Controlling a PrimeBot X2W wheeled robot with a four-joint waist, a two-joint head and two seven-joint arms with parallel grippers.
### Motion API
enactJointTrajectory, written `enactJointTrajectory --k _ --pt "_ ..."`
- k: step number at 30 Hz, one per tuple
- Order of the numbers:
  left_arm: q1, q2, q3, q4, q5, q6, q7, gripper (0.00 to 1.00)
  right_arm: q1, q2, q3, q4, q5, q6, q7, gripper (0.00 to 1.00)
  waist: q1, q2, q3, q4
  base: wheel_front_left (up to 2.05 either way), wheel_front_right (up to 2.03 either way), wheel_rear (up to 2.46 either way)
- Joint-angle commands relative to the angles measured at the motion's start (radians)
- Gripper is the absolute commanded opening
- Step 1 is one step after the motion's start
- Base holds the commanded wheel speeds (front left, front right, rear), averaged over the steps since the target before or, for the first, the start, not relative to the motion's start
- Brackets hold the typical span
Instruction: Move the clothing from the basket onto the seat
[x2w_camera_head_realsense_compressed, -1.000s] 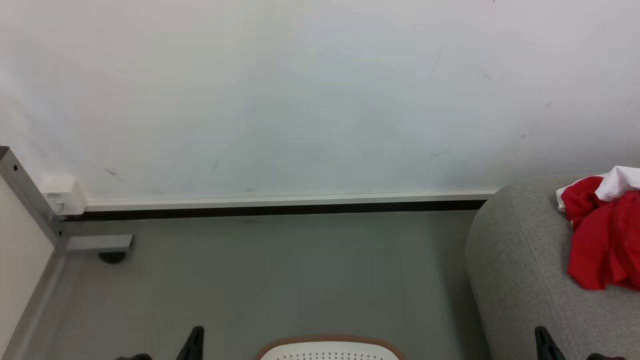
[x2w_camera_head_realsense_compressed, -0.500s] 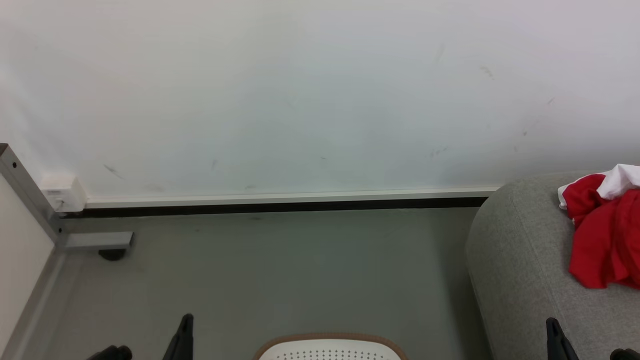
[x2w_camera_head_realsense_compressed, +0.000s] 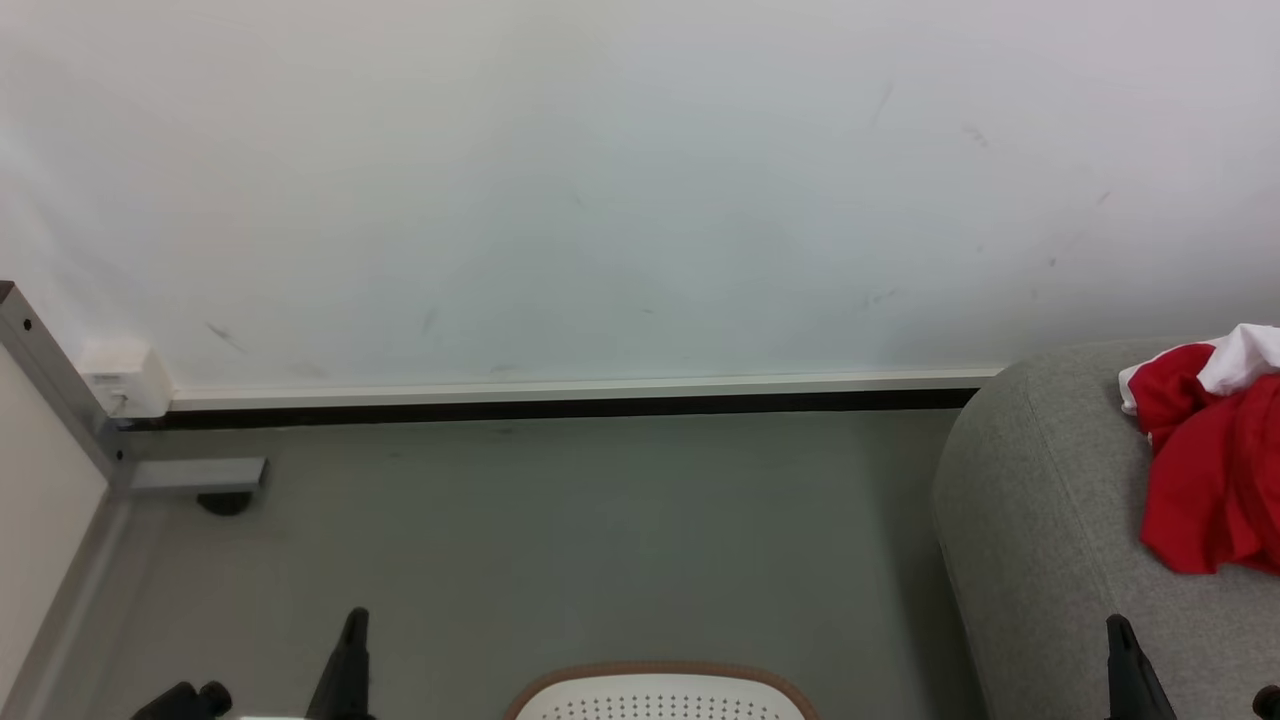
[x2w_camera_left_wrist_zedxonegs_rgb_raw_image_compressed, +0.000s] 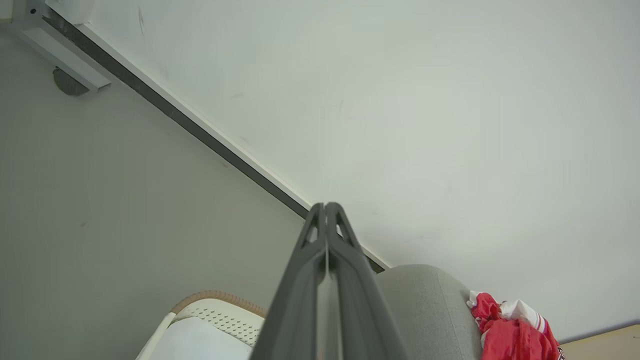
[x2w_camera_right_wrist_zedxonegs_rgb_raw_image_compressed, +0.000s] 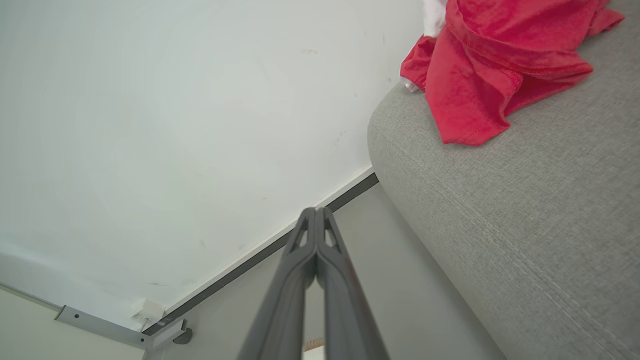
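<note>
Red clothing (x2w_camera_head_realsense_compressed: 1212, 470) with a white part lies crumpled on the grey seat (x2w_camera_head_realsense_compressed: 1040, 520) at the right; the right wrist view shows the same clothing (x2w_camera_right_wrist_zedxonegs_rgb_raw_image_compressed: 490, 65) on the seat (x2w_camera_right_wrist_zedxonegs_rgb_raw_image_compressed: 525, 200). The white basket (x2w_camera_head_realsense_compressed: 660, 695) with its brown rim peeks in at the bottom centre, and its inside is hidden. My left gripper (x2w_camera_head_realsense_compressed: 352, 625) rises at the lower left, shut and empty, with its fingers (x2w_camera_left_wrist_zedxonegs_rgb_raw_image_compressed: 326, 210) pressed together. Over the seat's front, my right gripper (x2w_camera_head_realsense_compressed: 1118, 632) is shut too, with nothing between its fingers (x2w_camera_right_wrist_zedxonegs_rgb_raw_image_compressed: 316, 215).
A white wall (x2w_camera_head_realsense_compressed: 600, 200) with a pale skirting strip (x2w_camera_head_realsense_compressed: 560, 392) closes the far side. A grey metal frame post (x2w_camera_head_realsense_compressed: 60, 390) with a foot (x2w_camera_head_realsense_compressed: 200, 478) and a small white box (x2w_camera_head_realsense_compressed: 125, 380) stands at the left. Grey floor (x2w_camera_head_realsense_compressed: 560, 540) lies between basket and wall.
The head camera has tilted slightly, shifting the scene up. My left gripper has risen and drifted left; my right gripper has risen and drifted right. The clothing on the seat lies as before.
</note>
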Motion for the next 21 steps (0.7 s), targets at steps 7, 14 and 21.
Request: enactJointTrajectory --k 7,14,21 --pt "-0.034 -0.001 0.024 -0.028 -0.108 0.004 0.027 0.00 -0.037 -0.012 -0.009 -0.031 0.116 -0.001 0.026 0.00 0.0000 -0.0001 0.004 0.001 0.00 0.00 0.00" --pt "-0.041 -0.005 0.039 -0.036 -0.185 0.006 0.049 0.00 -0.045 -0.014 -0.013 -0.043 0.205 -0.001 0.047 0.00 0.0000 -0.0001 0.009 0.001 0.00 0.00 0.00" --pt "-0.048 -0.007 0.052 -0.045 -0.259 0.009 0.070 0.00 -0.052 -0.015 -0.017 -0.054 0.289 -0.001 0.067 0.00 0.0000 -0.0001 0.013 0.002 0.00 0.00 0.00"
